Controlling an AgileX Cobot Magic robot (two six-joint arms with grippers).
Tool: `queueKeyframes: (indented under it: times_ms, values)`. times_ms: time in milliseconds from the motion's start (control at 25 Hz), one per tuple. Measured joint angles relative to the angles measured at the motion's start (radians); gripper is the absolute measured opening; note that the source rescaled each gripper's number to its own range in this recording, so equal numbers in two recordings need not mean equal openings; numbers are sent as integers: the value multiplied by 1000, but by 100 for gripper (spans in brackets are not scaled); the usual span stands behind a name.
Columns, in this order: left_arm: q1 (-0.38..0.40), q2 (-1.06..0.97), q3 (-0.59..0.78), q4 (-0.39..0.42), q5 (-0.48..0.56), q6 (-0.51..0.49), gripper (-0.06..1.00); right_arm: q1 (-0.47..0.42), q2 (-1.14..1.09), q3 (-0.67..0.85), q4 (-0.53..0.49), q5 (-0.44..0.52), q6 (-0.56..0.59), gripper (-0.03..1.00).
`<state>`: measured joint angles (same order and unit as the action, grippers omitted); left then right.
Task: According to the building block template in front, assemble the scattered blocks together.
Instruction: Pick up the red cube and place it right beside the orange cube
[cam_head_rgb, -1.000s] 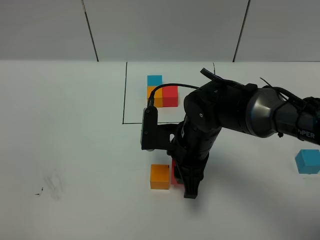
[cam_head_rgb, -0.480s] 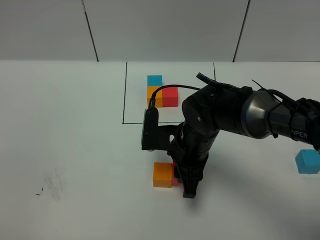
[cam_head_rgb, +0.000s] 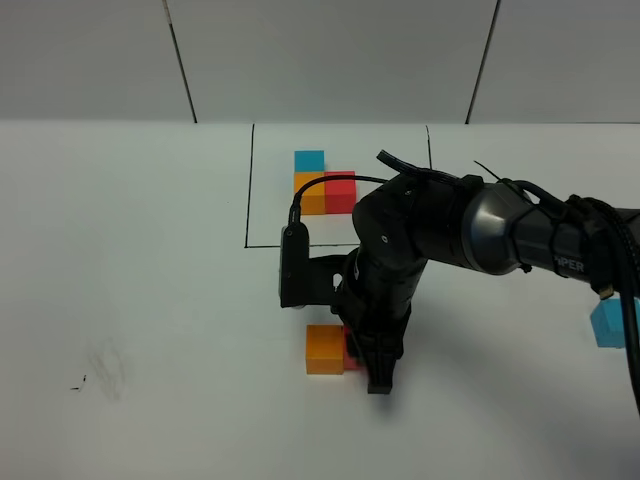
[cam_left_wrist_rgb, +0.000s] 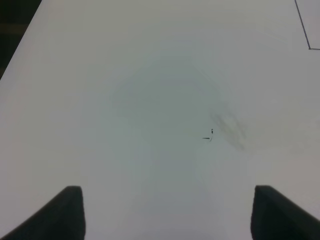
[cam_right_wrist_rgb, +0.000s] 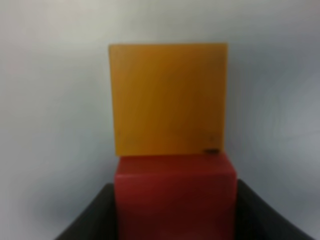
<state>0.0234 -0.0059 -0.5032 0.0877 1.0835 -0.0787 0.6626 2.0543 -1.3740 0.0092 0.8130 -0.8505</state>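
The red cube (cam_right_wrist_rgb: 175, 192) sits between the two dark fingers (cam_right_wrist_rgb: 92, 217) of the right gripper (cam_right_wrist_rgb: 175, 212), which is closed on its sides. One face of it presses flat against the orange cube (cam_right_wrist_rgb: 168, 98), and both rest on the white table (cam_head_rgb: 150, 300). In the high view only a sliver of the red cube shows beside the orange cube (cam_head_rgb: 324, 350), in front of the black outline (cam_head_rgb: 247, 190). The right arm (cam_head_rgb: 450, 225) comes in from the right edge, arches across the middle and points its wrist steeply down at the pair. The light blue cube (cam_head_rgb: 612, 325) lies alone, well apart at the far right and partly behind the arm's cable. Inside the outline, towards its back left corner, stands the template trio (cam_head_rgb: 322, 185): blue behind orange, red joined to the orange's right. The left gripper (cam_left_wrist_rgb: 167, 215) hangs over bare table with its fingertips (cam_left_wrist_rgb: 65, 212) spread wide and nothing between them.
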Motion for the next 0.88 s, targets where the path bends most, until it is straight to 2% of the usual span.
queueKeyframes:
  times_ms: [560, 880]
  values:
    - [0, 0, 0, 0, 0, 1, 50, -1, 46, -20, 0, 30, -30, 27]
    - [0, 0, 0, 0, 0, 1, 50, -1, 45, -20, 4, 29, 0, 27]
